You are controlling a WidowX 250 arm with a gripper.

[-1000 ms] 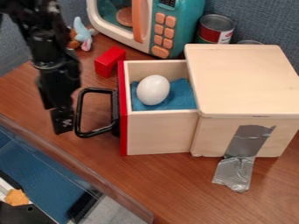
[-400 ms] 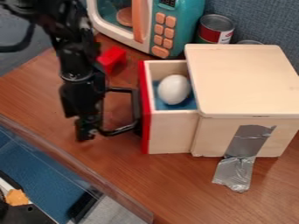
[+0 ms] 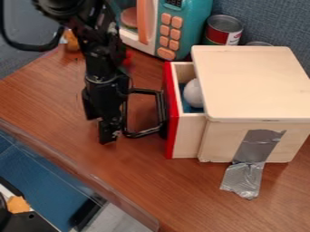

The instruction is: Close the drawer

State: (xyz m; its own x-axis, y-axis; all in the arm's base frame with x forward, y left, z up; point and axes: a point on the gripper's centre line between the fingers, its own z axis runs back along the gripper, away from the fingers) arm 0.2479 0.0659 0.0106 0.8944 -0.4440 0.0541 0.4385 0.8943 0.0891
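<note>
The black gripper (image 3: 109,131) hangs low over the table, left of the drawer, against the outer side of the black handle (image 3: 142,133). How its fingers stand is hard to make out. The wooden drawer (image 3: 186,136) with a red front (image 3: 172,113) stands partly out of the left side of the wooden box (image 3: 254,81). Inside it a white egg (image 3: 193,93) lies on blue cloth (image 3: 188,105), its right part hidden under the box's top.
Behind stands a teal toy microwave (image 3: 187,27), with a can (image 3: 223,31) to its right. A red block (image 3: 128,58) is partly behind the arm. Grey tape (image 3: 244,176) runs from the box onto the table (image 3: 157,190).
The gripper has moved right. The drawer has slid right, further into the box, carrying the egg with it, so less of the egg shows.
</note>
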